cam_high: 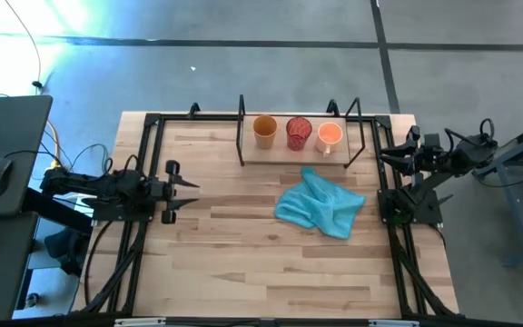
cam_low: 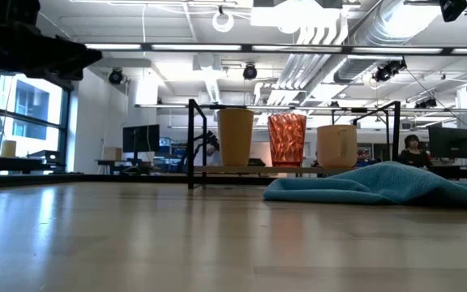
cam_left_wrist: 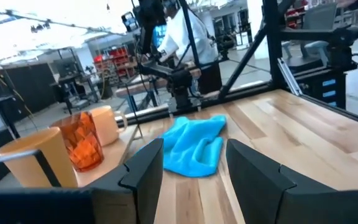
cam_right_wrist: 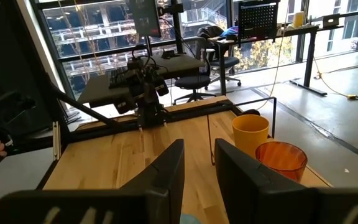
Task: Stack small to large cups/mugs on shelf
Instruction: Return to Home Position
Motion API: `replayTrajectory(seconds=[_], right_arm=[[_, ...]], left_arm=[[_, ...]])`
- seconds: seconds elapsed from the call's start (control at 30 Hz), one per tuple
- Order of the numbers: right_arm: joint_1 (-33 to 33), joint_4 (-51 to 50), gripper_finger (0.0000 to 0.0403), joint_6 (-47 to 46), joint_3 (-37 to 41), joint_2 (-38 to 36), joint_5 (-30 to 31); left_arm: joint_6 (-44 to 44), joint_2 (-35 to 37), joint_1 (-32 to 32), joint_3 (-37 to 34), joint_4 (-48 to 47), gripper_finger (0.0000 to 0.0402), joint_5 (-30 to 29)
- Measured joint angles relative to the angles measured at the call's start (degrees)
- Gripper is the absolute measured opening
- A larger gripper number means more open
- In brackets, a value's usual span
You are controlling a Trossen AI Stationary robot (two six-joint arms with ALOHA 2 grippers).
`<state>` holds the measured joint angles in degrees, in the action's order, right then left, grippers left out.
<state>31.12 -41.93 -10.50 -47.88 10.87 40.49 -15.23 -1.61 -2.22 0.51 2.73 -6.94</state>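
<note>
Pale wood table (cam_low: 136,243) nearest, bright lab beyond. My left gripper (cam_high: 189,193) gapes wide, right gripper (cam_high: 387,158) slightly, both empty. Ahead of left fingers (cam_left_wrist: 145,171): mustard-yellow cup (cam_high: 264,130), patterned red cup (cam_high: 299,133), light orange mug (cam_high: 330,135), rowed on black-rod shelf (cam_high: 280,156).

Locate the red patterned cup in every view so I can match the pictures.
High view: red patterned cup, middle of three on the shelf.
Low view: picture centre, behind the blue cloth.
Left wrist view: between the mustard-yellow cup and the mug.
Right wrist view: nearer the camera than the yellow one.
Shared landmark: the mustard-yellow cup, beside it in all four.
</note>
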Motion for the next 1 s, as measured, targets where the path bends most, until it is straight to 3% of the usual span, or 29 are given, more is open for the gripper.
replayTrajectory(seconds=[0.47, 0.77, 1.0], right_arm=[[0.0, 0.0, 0.0078, 0.2, 0.0, 0.0, 0.0], [0.0, 0.0, 0.0078, 0.0, 0.0, 0.0, 1.2], [0.0, 0.0, 0.0078, -1.8, 0.0, 0.0, 1.2]], left_arm=[[-2.5, 0.1, 0.6, 0.0, 3.9, 0.0166, -1.8], [0.7, 0.0, 11.8, 0.0, 4.3, 0.0166, 14.0], [2.4, 0.0, 14.8, 0.0, 1.7, 0.0166, 18.3]])
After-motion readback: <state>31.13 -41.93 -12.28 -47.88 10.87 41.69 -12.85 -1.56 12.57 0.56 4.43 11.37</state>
